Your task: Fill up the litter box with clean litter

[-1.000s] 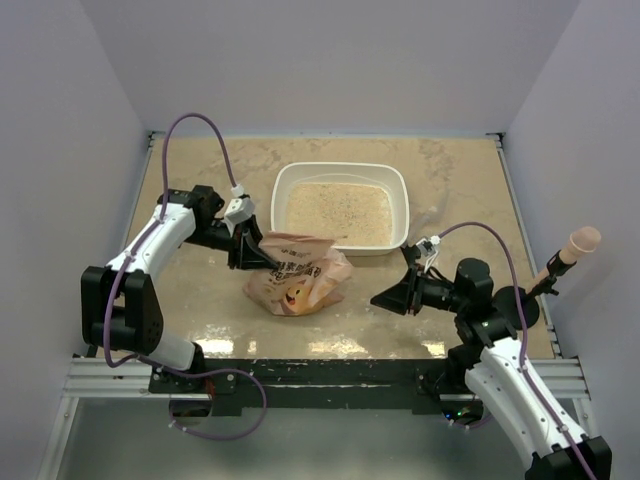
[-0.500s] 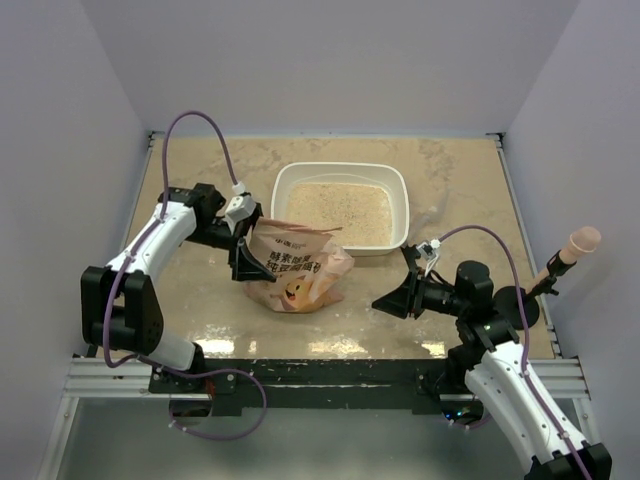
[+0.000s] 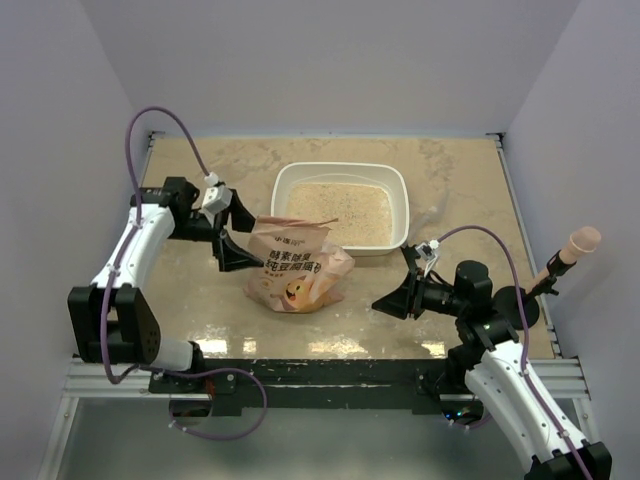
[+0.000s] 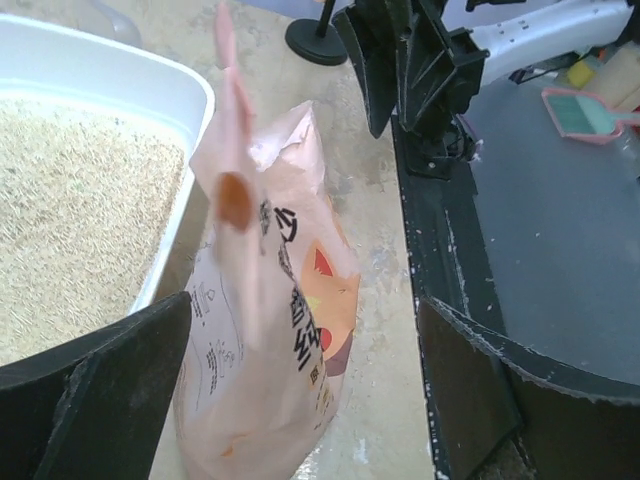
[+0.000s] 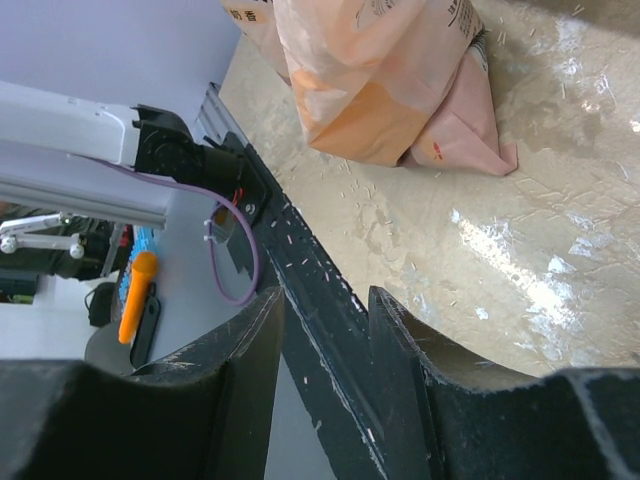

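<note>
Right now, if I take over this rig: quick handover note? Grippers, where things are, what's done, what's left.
Left gripper: open, just left of the bag, not gripping it.
Right gripper: open, empty, low over the table right of the bag.
Litter box: mid-table; clean litter covers its floor.
Bag: upright at the box's near-left corner.
Done: box looks filled.
Left: check the level, top up if it's low.
</note>
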### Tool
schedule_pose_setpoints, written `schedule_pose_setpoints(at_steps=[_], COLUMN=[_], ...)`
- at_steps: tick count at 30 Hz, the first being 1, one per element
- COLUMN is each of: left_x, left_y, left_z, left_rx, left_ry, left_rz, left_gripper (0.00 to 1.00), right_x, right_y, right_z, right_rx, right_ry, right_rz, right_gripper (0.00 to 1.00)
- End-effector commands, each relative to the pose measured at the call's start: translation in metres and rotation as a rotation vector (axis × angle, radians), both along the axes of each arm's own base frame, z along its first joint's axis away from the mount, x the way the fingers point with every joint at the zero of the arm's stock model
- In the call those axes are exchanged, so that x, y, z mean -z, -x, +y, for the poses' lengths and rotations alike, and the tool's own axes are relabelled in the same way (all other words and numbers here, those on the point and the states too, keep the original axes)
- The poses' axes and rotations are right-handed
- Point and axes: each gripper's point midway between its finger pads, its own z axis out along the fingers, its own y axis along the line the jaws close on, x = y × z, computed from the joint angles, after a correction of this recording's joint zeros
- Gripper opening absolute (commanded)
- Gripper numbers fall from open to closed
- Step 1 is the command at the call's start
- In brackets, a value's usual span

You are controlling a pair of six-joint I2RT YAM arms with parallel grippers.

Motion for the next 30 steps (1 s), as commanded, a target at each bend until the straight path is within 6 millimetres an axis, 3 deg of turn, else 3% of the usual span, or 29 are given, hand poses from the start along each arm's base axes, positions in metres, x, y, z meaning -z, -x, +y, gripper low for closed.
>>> schedule_pose_setpoints(at_steps=[1, 7, 11, 13, 14, 15, 17, 23, 26, 30], left_x=[-0.062, -0.074, -0.097, -0.103, -0.122, -0.124, -0.131, -0.158, -0.159, -0.148], left_y=[0.026, 0.031, 0.029, 0.016, 0.011, -0.001, -0.009, 0.018, 0.029, 0.043], left_z=[-0.010, -0.005, -0.005, -0.003, -0.001, 0.002, 0.006, 0.013, 0.006, -0.006], left_rx=[0.012, -0.005, 0.004, -0.001, -0.001, -0.012, -0.017, -0.044, -0.015, 0.039], left_ry=[0.247, 0.235, 0.230, 0.227, 0.222, 0.222, 0.173, 0.195, 0.210, 0.238], left_rz=[-0.344, -0.738, -0.958, -0.893, -0.814, -0.725, -0.724, -0.889, -0.837, -0.745], left_gripper=[1.00, 1.00, 1.00, 1.00, 1.00, 1.00, 1.00, 1.00, 1.00, 1.00], right_x=[0.000, 0.009, 0.010, 0.012, 0.012, 0.013, 0.014, 0.015, 0.001, -0.036], right_y=[-0.004, -0.005, -0.007, -0.007, -0.007, -0.007, -0.006, -0.008, -0.019, -0.038], right_z=[0.000, 0.001, 0.001, 0.001, 0.001, 0.000, 0.000, -0.001, -0.001, 0.005], right_rx=[-0.003, -0.016, -0.019, -0.016, -0.015, -0.011, -0.007, 0.020, 0.077, 0.117], right_ry=[0.007, 0.015, 0.026, 0.031, 0.031, 0.027, 0.023, 0.019, -0.017, -0.118], right_rz=[-0.036, -0.015, -0.014, -0.014, -0.017, -0.012, -0.013, -0.009, -0.030, -0.094], right_gripper=[0.44, 0.45, 0.45, 0.45, 0.45, 0.45, 0.45, 0.45, 0.46, 0.48])
